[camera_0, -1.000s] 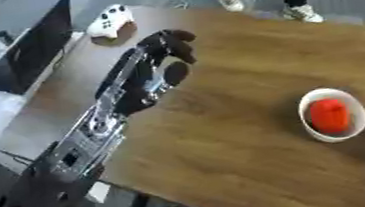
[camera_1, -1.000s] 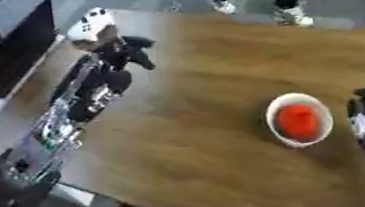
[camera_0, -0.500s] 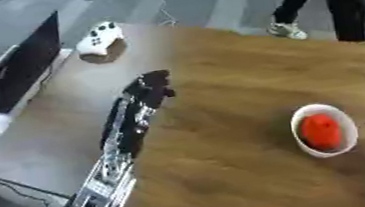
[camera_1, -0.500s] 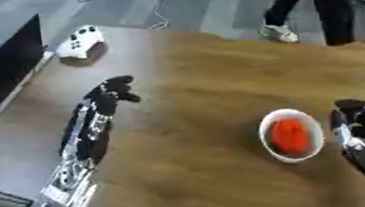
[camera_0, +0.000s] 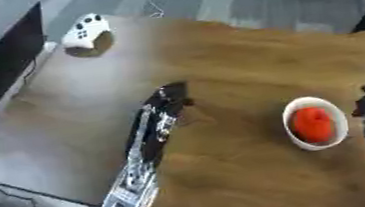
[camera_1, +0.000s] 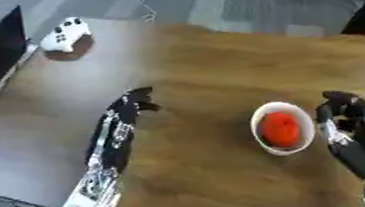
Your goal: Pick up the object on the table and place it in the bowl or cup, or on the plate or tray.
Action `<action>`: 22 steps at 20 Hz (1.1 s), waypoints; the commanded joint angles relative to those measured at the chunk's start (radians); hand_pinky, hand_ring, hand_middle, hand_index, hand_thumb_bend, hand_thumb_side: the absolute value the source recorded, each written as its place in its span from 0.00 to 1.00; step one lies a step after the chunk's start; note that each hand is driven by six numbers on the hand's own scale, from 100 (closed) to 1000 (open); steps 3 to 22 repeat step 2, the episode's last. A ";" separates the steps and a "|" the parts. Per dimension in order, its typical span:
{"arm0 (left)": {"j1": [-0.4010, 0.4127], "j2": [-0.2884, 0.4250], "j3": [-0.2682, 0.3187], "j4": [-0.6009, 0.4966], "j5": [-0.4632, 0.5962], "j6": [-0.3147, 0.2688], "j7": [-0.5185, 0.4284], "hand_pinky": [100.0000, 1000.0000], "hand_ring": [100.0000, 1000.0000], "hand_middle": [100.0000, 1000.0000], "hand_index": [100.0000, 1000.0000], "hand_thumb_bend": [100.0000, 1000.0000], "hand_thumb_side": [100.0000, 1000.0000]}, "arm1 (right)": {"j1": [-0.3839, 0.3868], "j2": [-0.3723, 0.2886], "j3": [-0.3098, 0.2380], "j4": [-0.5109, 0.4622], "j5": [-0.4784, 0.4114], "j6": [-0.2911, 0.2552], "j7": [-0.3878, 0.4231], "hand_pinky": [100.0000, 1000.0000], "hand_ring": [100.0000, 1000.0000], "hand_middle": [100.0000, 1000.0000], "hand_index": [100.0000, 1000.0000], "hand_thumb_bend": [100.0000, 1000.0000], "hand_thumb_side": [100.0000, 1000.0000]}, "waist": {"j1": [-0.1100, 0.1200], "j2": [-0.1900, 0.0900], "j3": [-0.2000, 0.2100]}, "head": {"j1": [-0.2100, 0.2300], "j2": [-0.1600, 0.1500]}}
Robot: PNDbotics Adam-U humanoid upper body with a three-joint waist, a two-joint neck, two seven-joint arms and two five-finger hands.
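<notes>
From where I stand, the job looks finished. A round red thing (camera_1: 279, 129), maybe a fruit or a ball, sits inside a small white bowl (camera_1: 259, 118) on the wooden table (camera_1: 215, 61), toward the robot's right side. Nothing else loose lies on the wood near the arms that would still need picking up, as far as I can see.

The right hand (camera_1: 344, 114) hangs just beside the bowl, on its outer side, not touching it that I can tell. Its fingers are bent inward a little but hold nothing; I read it as relaxed and empty. The left hand (camera_0: 167, 97) is well apart from the bowl, out over the middle of the table at the end of a long outstretched arm. It has no hold of anything, though the fingers are too blurred to say how curled they are.

At the far left corner a white game controller (camera_0: 85, 31) rests on a small brown stand, away from the work.

What seems left, I judge, is only for both arms to come away.
</notes>
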 commanded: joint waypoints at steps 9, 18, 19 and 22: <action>-0.015 -0.008 -0.004 -0.006 -0.005 -0.007 -0.001 1.00 0.58 0.70 0.61 0.58 0.69 | -0.013 0.001 0.004 -0.021 -0.003 -0.002 0.007 0.12 0.44 0.50 0.73 0.21 0.27 | 0.001 -0.005 -0.004 | 0.005 0.015; -0.015 -0.008 -0.004 -0.006 -0.005 -0.007 -0.001 1.00 0.58 0.70 0.61 0.58 0.69 | -0.013 0.001 0.004 -0.021 -0.003 -0.002 0.007 0.12 0.44 0.50 0.73 0.21 0.27 | 0.001 -0.005 -0.004 | 0.005 0.015; -0.015 -0.008 -0.004 -0.006 -0.005 -0.007 -0.001 1.00 0.58 0.70 0.61 0.58 0.69 | -0.013 0.001 0.004 -0.021 -0.003 -0.002 0.007 0.12 0.44 0.50 0.73 0.21 0.27 | 0.001 -0.005 -0.004 | 0.005 0.015; -0.015 -0.008 -0.004 -0.006 -0.005 -0.007 -0.001 1.00 0.58 0.70 0.61 0.58 0.69 | -0.013 0.001 0.004 -0.021 -0.003 -0.002 0.007 0.12 0.44 0.50 0.73 0.21 0.27 | 0.001 -0.005 -0.004 | 0.005 0.015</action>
